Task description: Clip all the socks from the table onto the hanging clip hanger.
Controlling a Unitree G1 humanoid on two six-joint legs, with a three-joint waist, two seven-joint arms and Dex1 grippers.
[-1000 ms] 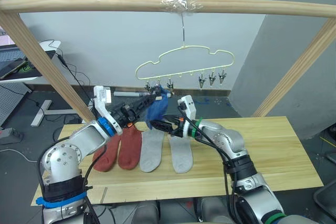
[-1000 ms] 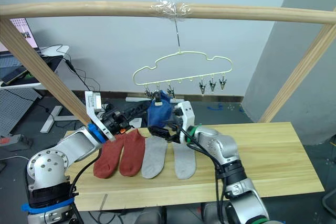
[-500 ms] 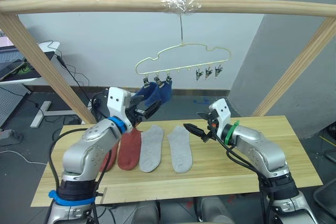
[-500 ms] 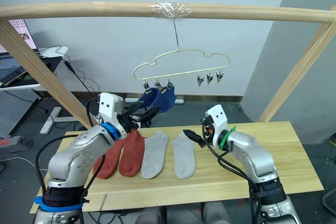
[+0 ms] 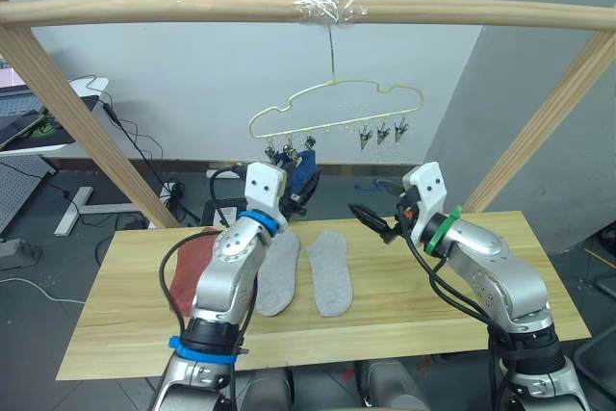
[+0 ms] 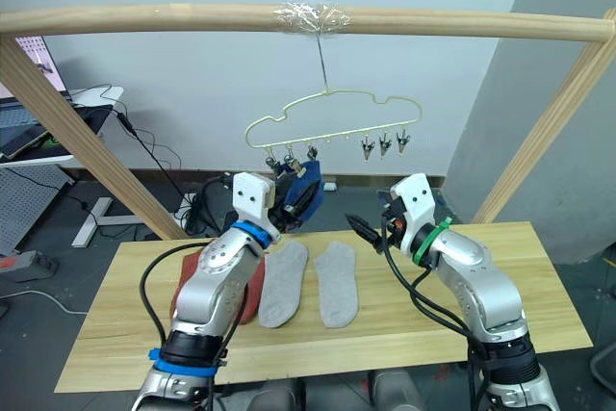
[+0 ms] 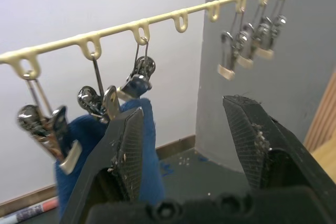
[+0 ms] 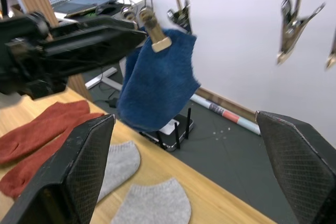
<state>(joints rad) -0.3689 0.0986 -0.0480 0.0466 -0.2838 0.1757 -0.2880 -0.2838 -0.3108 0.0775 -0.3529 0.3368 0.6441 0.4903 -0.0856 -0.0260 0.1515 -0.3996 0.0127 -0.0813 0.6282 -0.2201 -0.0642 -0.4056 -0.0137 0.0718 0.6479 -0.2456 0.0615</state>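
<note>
Head views: clip hanger (image 5: 336,108) hangs by its hook from a taped wooden pole (image 5: 308,9). Blue socks (image 6: 300,190) hang from the hanger's left clip group; right 3 clips (image 5: 382,133) empty. Left gripper (image 6: 294,201) raised just beside the blue socks, can't tell finger state from here. Right gripper (image 5: 370,221) up over the surface (image 5: 539,276), well apart from hanger. 2 grey socks (image 5: 332,271) lie flat mid-surface, rust-red socks (image 5: 192,259) just left of them, partly behind the left arm.

Left wrist: fingers (image 7: 124,153) part open, holding nothing; one finger up against the blue fabric under the clips.

Right wrist: fingers (image 8: 83,169) spread wide, empty; blue socks ahead, grey & red ones on surface below.
</note>
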